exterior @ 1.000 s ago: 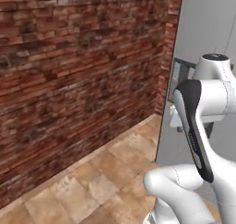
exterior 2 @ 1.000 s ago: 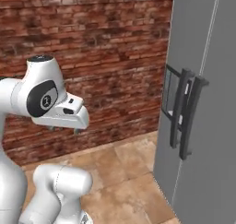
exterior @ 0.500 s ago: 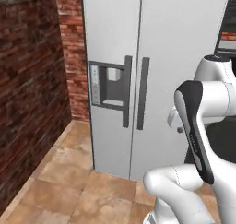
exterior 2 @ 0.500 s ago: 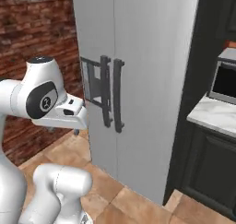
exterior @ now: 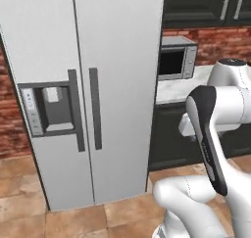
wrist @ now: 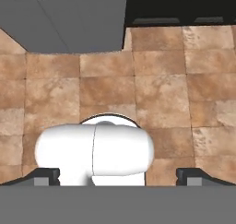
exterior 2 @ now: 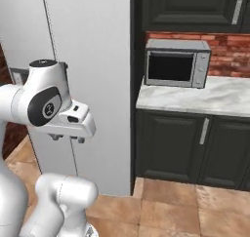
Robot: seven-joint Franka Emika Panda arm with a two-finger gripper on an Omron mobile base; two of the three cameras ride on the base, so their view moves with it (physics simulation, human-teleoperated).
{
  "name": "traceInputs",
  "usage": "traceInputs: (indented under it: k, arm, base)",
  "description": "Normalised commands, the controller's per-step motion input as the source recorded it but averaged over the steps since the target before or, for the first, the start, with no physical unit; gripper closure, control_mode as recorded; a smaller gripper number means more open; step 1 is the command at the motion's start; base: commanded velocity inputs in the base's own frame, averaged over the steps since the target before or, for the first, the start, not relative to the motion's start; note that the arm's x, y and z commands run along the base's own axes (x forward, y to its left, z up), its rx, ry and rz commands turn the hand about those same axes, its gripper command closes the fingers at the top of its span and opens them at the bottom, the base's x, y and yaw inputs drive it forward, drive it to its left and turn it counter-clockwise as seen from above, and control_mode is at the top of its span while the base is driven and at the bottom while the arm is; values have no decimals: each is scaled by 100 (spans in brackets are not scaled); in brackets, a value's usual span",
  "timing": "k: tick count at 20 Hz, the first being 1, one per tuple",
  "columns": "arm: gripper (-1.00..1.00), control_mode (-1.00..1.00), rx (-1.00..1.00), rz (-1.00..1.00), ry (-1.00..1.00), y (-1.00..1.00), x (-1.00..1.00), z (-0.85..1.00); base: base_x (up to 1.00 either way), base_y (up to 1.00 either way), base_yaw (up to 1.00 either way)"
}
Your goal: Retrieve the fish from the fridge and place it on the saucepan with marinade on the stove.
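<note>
While the doors are shut: you cannot see the fish; judging by the task, it lies somewhere inside the fridge (exterior: 98, 85).
Fridge: one, tall and light grey, two doors, both closed, with two dark vertical handles (exterior: 83, 109) side by side at the middle seam and one dispenser recess (exterior: 51, 107) in the left-hand door.
Jaws: the gripper (wrist: 117, 174) points down at the tiled floor (wrist: 161, 94), its tips wide apart and holding nothing.
Handling, as a guess: expect a small, flat, light fish, probably slick and a little soft; take it across the middle of its body, not by the ends.
Door: stiff and heavy by comparison; hook a handle along its bar.
Beside the fridge: one microwave (exterior 2: 176, 63) on a marble surface (exterior 2: 205, 97) over dark cabinets (exterior 2: 188, 143).
Stove and saucepan: not visible from here.
</note>
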Motion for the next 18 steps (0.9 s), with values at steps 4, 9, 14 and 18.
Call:
traceInputs:
  k: [4,9,14,18]
  arm:
    - [-100,100,0,0,0,0,0,0]
    - [-100,100,0,0,0,0,0,0]
    - [-100,100,0,0,0,0,0,0]
    - [-100,100,0,0,0,0,0,0]
  base:
    - [-3,74,-20]
    - [-5,92,-1]
    - [-4,45,1]
    - [0,15,2]
